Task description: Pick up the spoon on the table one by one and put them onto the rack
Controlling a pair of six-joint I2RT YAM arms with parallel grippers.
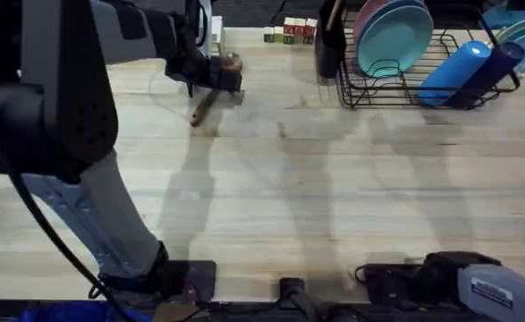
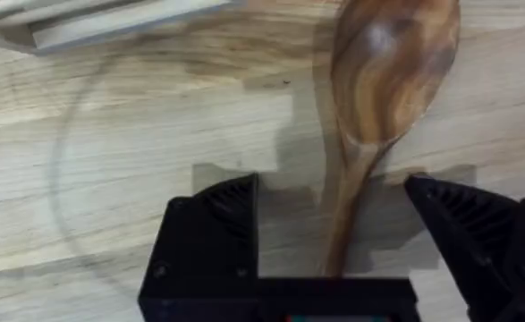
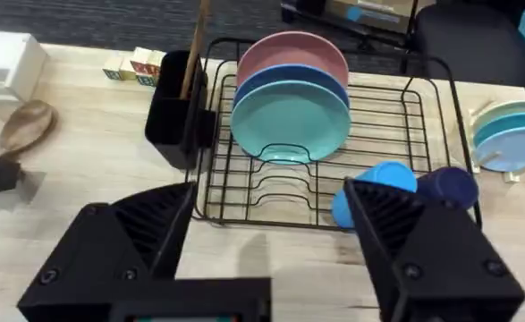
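My left gripper (image 2: 334, 259) is over the spoon (image 2: 378, 107) on the table (image 1: 316, 197), fingers spread apart, one on each side of the handle. In the left wrist view the handle runs straight out from between my fingers and the oval bowl lies ahead of them, hollow side up. The spoon's long axis is therefore in line with my reach and crosswise to the closing direction, which is the relation the coming grasp depends on. Neither finger (image 2: 213, 241) appears to touch the wood; there is a visible gap on both sides, wider on one side than the other, so the handle is not quite centred.

The overhead view confirms this: the left gripper (image 1: 210, 73) sits over the spoon (image 1: 206, 105), whose handle points back toward my base.

My right gripper (image 3: 262, 259) is also open and holds nothing. It is held high above the table, facing the rack (image 3: 334, 170), well apart from the spoon. One utensil handle already stands in the rack's black cup (image 3: 177, 116).

Assessment: the left arm is the nearer and is placed to close on the handle. Risk: the off-centre handle may swing as the fingers meet it.
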